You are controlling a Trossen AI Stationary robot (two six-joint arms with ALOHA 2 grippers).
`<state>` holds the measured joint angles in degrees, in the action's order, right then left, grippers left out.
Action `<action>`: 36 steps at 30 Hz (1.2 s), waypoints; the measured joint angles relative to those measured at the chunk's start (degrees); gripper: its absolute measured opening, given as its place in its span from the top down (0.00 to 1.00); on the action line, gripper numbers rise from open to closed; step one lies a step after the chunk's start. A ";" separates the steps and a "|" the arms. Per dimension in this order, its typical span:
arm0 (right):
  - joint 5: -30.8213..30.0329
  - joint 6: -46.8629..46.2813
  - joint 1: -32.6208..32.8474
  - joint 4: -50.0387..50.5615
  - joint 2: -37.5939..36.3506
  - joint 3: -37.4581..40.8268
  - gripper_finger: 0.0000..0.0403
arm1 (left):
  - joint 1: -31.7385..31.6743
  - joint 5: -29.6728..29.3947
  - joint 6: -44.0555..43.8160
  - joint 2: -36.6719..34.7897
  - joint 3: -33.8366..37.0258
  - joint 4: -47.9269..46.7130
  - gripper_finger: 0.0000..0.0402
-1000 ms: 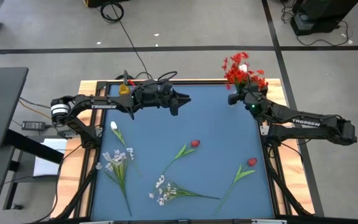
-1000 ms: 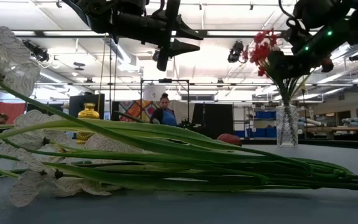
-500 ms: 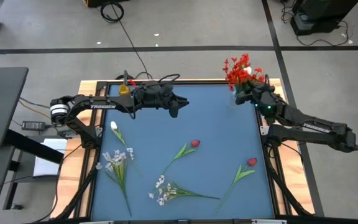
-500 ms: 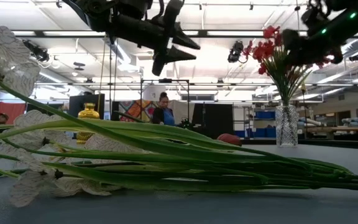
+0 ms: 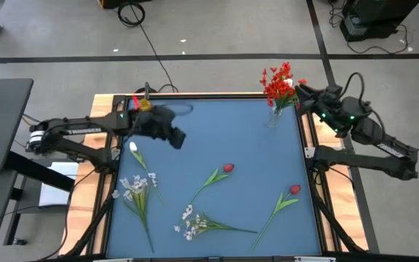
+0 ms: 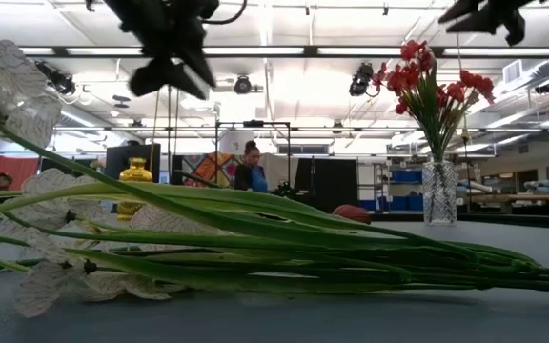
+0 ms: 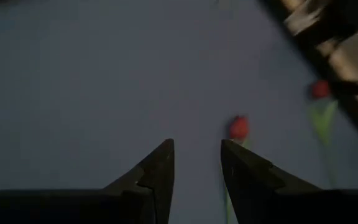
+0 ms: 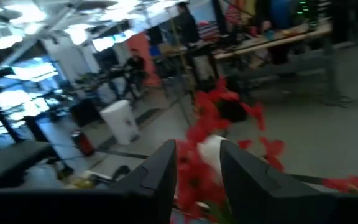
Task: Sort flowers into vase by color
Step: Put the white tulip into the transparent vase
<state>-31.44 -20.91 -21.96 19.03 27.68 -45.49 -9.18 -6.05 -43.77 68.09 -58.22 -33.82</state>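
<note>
The blue bench sits in a wooden frame on a grey floor crossed by dark tape lines and a black cable, and the low view looks past it into a workshop with ceiling lights, shelving and a person seated well behind. A clear glass vase stands at the bench's far right corner, holding the red blossom clusters; a yellow vase stands at the far left edge. Loose on the surface lie a white tulip near the left side, a spray of small white blossoms nearer the front left, a second white spray at front centre, one red bud mid-bench and another red bud toward the right. Compared with a second ago, the left end effector has pulled back from the far centre toward the left, now above bare bench just beside the white tulip, its fingers parted a little and empty. The right end effector has let go of the red clusters, which now stand alone in the vase, and has lifted away past the bench's right corner, fingers slightly apart with nothing between them.
</note>
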 joint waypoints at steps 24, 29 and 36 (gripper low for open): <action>5.99 -7.65 19.67 -13.53 15.61 -1.79 0.68 | 23.71 -1.75 -68.50 -2.61 21.91 -17.70 0.66; 5.62 -8.04 21.07 -15.04 16.33 -1.79 0.68 | 22.60 -1.75 -73.24 -2.67 25.36 -19.61 0.66; 5.57 -7.18 21.14 -15.17 16.31 -1.79 0.68 | 18.47 -4.03 -70.38 -2.65 29.56 -15.32 0.66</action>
<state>-25.87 -28.08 -0.82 3.86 43.99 -47.29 9.29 -10.08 -114.15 65.44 -28.66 -49.14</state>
